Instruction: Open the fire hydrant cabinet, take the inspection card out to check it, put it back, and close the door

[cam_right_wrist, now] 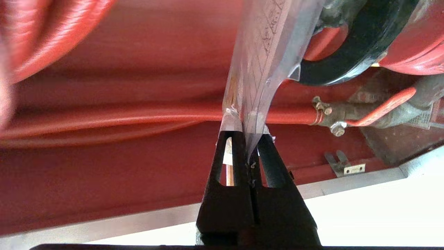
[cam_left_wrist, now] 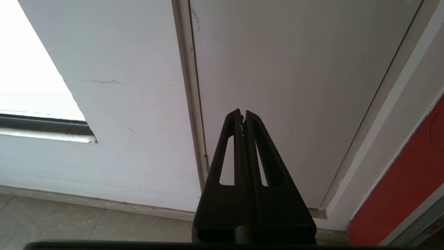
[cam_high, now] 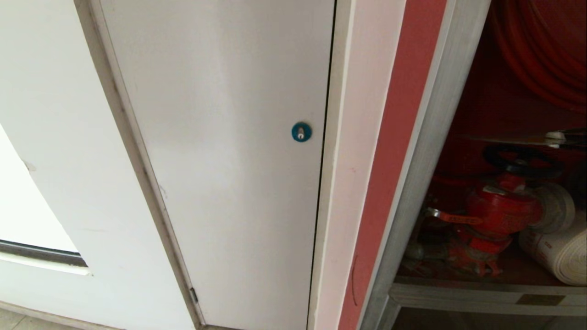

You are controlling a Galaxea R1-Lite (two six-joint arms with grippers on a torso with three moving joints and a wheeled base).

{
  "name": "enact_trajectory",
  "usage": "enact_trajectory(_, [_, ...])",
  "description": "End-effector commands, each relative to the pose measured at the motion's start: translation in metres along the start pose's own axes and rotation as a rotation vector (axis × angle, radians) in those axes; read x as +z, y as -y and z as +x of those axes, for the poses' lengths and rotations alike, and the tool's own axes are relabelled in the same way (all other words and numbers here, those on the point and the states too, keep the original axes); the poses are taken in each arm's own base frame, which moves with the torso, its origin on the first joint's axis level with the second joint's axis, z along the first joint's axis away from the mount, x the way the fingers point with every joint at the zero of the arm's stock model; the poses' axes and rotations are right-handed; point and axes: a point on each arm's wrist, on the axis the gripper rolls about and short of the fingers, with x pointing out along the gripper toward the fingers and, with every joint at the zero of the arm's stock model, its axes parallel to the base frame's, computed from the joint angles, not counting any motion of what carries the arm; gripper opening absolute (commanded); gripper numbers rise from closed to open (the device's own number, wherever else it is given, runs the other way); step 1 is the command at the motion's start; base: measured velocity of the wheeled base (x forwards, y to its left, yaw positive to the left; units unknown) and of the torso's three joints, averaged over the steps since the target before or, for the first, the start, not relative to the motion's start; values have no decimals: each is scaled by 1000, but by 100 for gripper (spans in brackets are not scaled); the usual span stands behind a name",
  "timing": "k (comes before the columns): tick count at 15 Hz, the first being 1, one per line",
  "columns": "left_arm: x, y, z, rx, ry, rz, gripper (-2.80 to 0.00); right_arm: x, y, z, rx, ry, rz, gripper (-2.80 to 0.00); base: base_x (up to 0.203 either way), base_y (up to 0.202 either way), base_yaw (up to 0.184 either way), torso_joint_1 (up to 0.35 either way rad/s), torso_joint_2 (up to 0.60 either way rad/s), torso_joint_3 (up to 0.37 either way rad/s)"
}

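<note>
card pinched inside the open cabinet

right claw [cam_right_wrist: 248,139] clenched on the card's [cam_right_wrist: 263,45] end, beside the black valve wheel [cam_right_wrist: 350,52]; thin, light, bendy sheet, likely slippery, so grip an edge. left claw [cam_left_wrist: 242,116] clenched, empty.

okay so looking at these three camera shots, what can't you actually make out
- The door of the fire hydrant cabinet: outside all three views.
- Writing on the inspection card: blurred in the right wrist view; edge-on in the head view.
- Right pincer, shut on the card: mostly past the head view's right edge.
- Red hose reel: cut by that edge.
</note>
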Motion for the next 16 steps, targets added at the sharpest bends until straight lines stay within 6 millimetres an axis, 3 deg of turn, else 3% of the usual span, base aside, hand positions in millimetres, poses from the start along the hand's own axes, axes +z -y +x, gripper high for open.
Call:
enact_trajectory(1, [0,0,0,0,-3,0,-280,-3,3,13,-22,-44,19,-280,0,0,0,0,0,0])
enact_trajectory(9, [0,0,0,1,-2,0,-280,-18,4,32,-46,-143,26,-280,0,0,0,0,0,0])
enact_trajectory(12, [0,0,0,0,-2,0,-280,-20,3,28,-43,-143,26,-280,0,0,0,0,0,0])
enact_trajectory(16, [0,0,0,1,-1,0,-280,-22,-3,7,3,-107,12,-280,0,0,0,0,0,0])
